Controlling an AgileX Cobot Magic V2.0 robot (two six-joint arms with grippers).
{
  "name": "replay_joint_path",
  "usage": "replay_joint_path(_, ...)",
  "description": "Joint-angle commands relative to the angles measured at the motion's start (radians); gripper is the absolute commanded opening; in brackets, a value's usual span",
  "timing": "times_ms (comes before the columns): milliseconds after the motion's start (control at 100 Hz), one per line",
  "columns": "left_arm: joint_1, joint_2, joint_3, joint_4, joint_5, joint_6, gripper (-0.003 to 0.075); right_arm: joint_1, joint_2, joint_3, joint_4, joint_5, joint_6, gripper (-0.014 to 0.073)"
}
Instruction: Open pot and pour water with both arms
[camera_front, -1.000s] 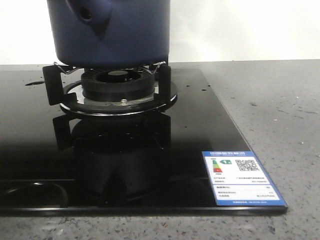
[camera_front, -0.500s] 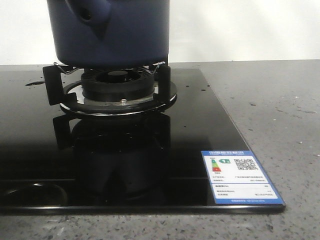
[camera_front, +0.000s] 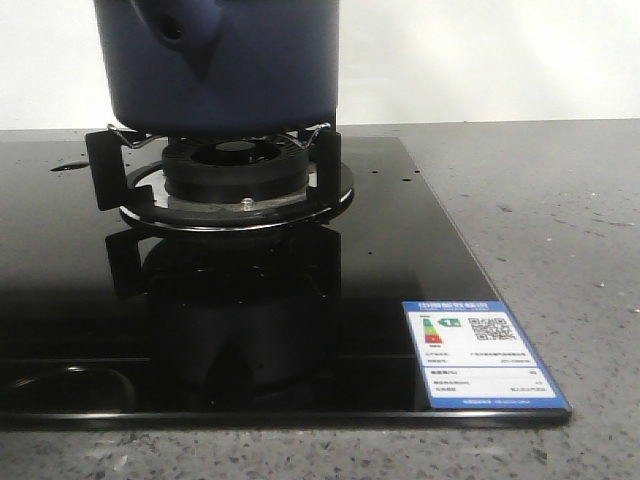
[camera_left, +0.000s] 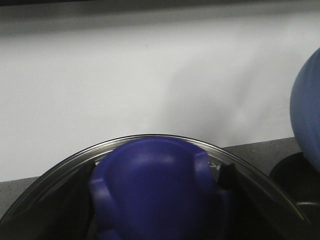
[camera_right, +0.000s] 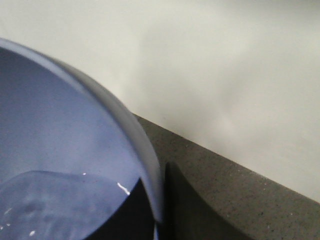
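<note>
The dark navy pot (camera_front: 250, 70) stands on the gas burner (camera_front: 235, 170), its stubby handle with a round hole (camera_front: 175, 25) at the upper left. The pot's top is cut off by the frame. Neither gripper shows in the front view. In the left wrist view my left gripper (camera_left: 160, 200) is shut on the blue knob (camera_left: 155, 185) of a steel-rimmed glass lid (camera_left: 150, 137), held up in front of the white wall. In the right wrist view my right gripper (camera_right: 159, 212) is shut on the rim of a periwinkle bowl (camera_right: 60, 125) holding water (camera_right: 50, 205).
The black glass cooktop (camera_front: 380, 260) carries a blue-and-white energy label (camera_front: 485, 355) at its front right corner. Grey speckled counter (camera_front: 540, 200) lies to the right. The periwinkle bowl also shows in the left wrist view (camera_left: 307, 110).
</note>
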Motion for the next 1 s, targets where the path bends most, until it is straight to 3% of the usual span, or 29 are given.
replay_joint_path(0,0.001,-0.024,-0.033,-0.008,-0.099,-0.002,0.0334,0.005,-0.105,0.076,0.011,-0.259,-0.013,-0.0042)
replay_joint_path(100,0.001,-0.024,-0.033,-0.008,-0.1,-0.002,0.0334,0.01,-0.144,0.202,0.0,-0.452,-0.013,-0.0042)
replay_joint_path(330,0.001,-0.024,-0.033,-0.008,-0.102,-0.002,0.0334,0.031,-0.17,0.381,-0.029,-0.729,-0.013,-0.0042)
replay_joint_path(840,0.001,-0.024,-0.033,-0.008,-0.114,-0.002,0.0334,0.091,-0.17,0.609,-0.045,-1.319,0.004,-0.0043)
replay_joint_path(990,0.001,-0.024,-0.033,-0.008,-0.114,-0.002,0.0334,0.089,-0.17,0.611,-0.049,-1.418,0.004,-0.0043)
